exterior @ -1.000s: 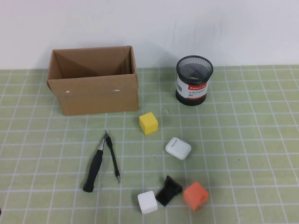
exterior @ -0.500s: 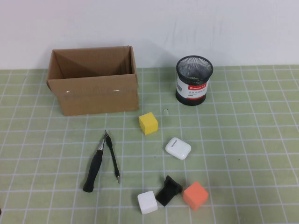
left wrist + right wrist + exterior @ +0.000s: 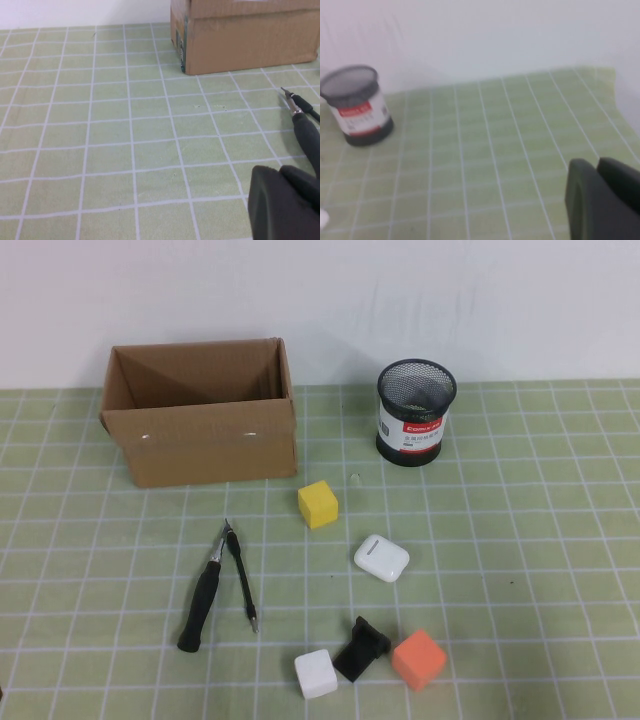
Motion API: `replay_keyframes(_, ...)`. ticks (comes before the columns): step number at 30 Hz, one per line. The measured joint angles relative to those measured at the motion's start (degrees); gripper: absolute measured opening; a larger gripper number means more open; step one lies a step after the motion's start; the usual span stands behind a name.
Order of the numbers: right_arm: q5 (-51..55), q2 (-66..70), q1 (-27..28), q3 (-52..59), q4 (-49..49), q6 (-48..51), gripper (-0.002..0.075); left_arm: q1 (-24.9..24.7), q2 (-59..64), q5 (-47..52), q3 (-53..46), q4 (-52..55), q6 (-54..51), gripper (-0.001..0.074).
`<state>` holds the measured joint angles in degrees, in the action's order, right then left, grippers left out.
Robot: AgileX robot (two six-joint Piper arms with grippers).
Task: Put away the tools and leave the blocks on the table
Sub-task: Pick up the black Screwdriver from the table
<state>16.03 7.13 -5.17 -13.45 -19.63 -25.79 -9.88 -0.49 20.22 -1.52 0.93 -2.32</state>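
The black-handled screwdriver (image 3: 200, 605) and the thin black rod (image 3: 243, 585) lie side by side on the green grid table (image 3: 520, 540), in front of the cardboard box. Both also show in the left wrist view, screwdriver (image 3: 306, 131) and rod (image 3: 311, 106). No red-handled scissors are in view. The yellow block (image 3: 318, 504) sits mid-table; the white block (image 3: 316, 673) and the orange block (image 3: 418, 659) sit near the front edge. My left gripper (image 3: 279, 174) is shut and empty, held well above the mat, away from the screwdriver. My right gripper (image 3: 597, 167) is shut and empty over the right of the table. Neither arm shows in the high view.
An open cardboard box (image 3: 200, 430) stands at the back left and shows in the left wrist view (image 3: 245, 40). A black mesh cup (image 3: 415, 412) stands at the back right, also in the right wrist view (image 3: 357, 105). A white glossy case (image 3: 381, 558) and a black angular piece (image 3: 361, 648) lie among the blocks.
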Motion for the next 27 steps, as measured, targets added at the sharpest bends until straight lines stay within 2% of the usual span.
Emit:
replay_keyframes(3, -3.10, -2.59, 0.21, 2.60, 0.91, 5.00, -0.0003, 0.00, 0.00, 0.00, 0.00, 0.00, 0.00, -0.0004)
replay_keyframes(7, -1.50, -6.09, 2.29, 5.14, 3.23, 10.18, -0.0003, 0.00, 0.00, 0.00, 0.00, 0.00, 0.00, -0.0004)
replay_keyframes(12, -0.57, -9.03, 4.58, 7.88, 2.75, 10.33, -0.0003, 0.00, 0.00, 0.00, 0.00, 0.00, 0.00, -0.0003)
replay_keyframes(21, 2.59, -9.13, 5.49, 12.25, 3.94, 10.20, -0.0003, 0.00, 0.00, 0.00, 0.00, 0.00, 0.00, -0.0004)
replay_keyframes(27, 3.93, -9.13, 9.12, 12.83, 10.05, 16.69, -0.0003, 0.00, -0.04, 0.00, 0.00, 0.00, 0.00, -0.0004)
